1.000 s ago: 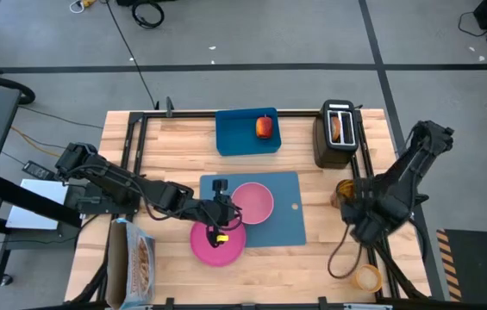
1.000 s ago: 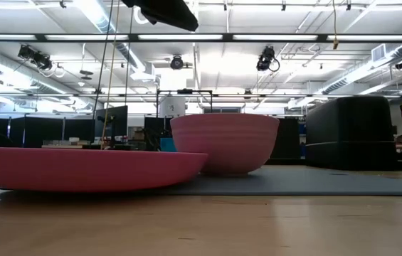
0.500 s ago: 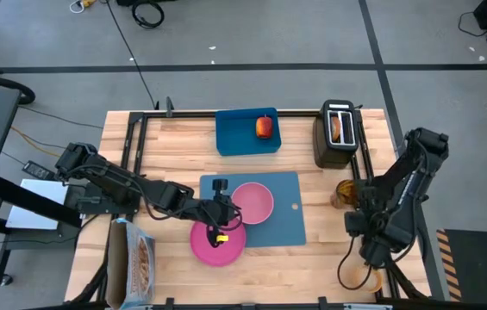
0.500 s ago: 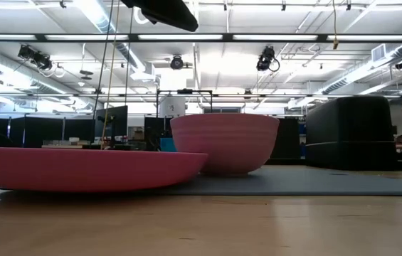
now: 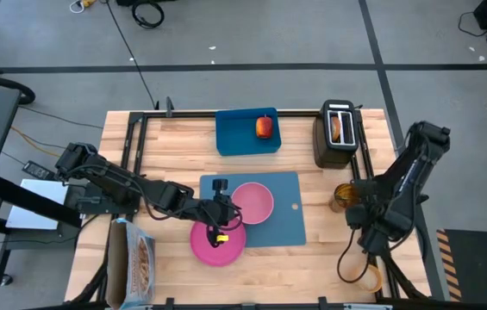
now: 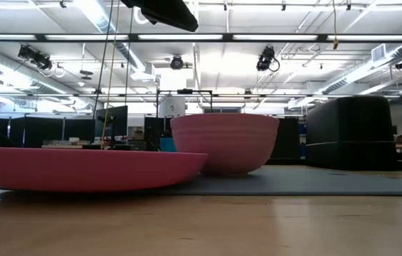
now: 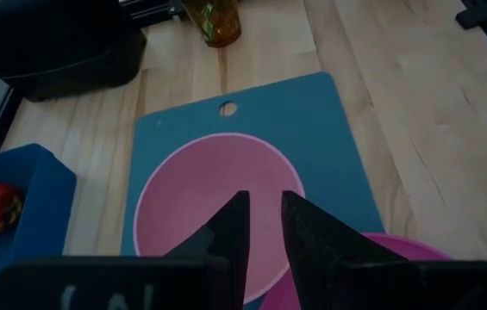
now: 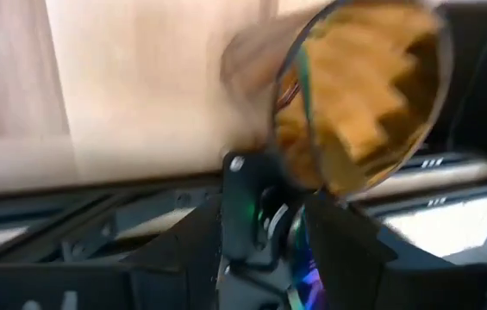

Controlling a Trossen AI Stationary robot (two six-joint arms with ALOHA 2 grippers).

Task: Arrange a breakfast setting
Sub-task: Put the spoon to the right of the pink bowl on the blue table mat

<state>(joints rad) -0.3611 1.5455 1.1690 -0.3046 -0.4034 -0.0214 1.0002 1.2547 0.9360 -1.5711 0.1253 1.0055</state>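
Left gripper (image 5: 221, 226) over near-left corner of large slate-blue rectangular mat (image 5: 288, 222), fingers (image 7: 231, 226) nearly together, narrow gap, nothing between. Pink round bowl (image 5: 252, 201) on mat; pink round plate (image 5: 218, 244) overlapping mat's near-left edge. Red apple (image 5: 264, 127) on smaller bright-blue tray (image 5: 236, 136). Toast slice (image 5: 337, 127) in black toaster (image 5: 326, 148). Small amber ribbed cup (image 5: 343, 195) at right table edge, beside right gripper (image 5: 365, 237); its fingers partly open.

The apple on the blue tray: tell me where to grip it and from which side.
Grip the apple across its round middle, coming straight down from above. It sits alone near the right end of the blue tray, with bare tray around it, so fingers can likely drop on either side. The toaster stands apart to its right.
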